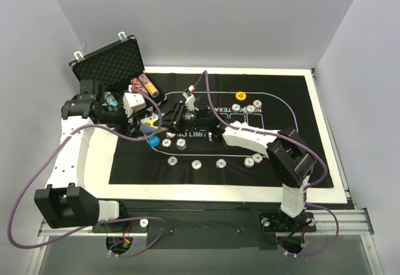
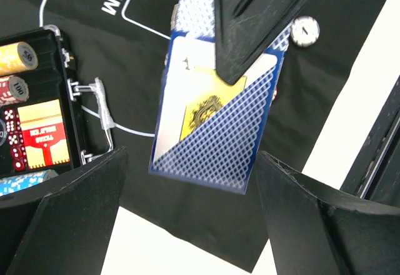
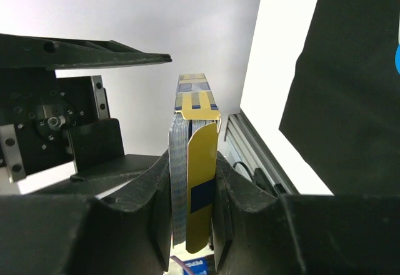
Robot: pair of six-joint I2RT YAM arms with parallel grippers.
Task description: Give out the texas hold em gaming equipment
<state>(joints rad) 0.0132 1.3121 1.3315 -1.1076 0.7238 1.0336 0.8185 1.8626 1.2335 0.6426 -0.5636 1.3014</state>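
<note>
My right gripper (image 1: 167, 119) is shut on a blue-backed, yellow-flapped deck of playing cards (image 3: 195, 137), held edge-on between its pads. In the left wrist view the deck (image 2: 219, 125) hangs above the mat, pinched from above by a black finger (image 2: 250, 19). My left gripper (image 2: 192, 184) is open, its fingers either side of the deck's lower end without touching it. Several speckled chips (image 1: 196, 164) lie along the printed oval. A yellow button (image 1: 240, 95) and a blue button (image 1: 153, 141) lie on the mat. Chip stacks (image 1: 142, 86) sit in the case.
The black case (image 1: 111, 62) stands open at the far left. Its interior (image 2: 37, 119) holds chip rolls, dice and a red and yellow card. The black felt mat (image 1: 281, 175) covers the white table. A single chip (image 2: 305, 31) lies beyond the deck.
</note>
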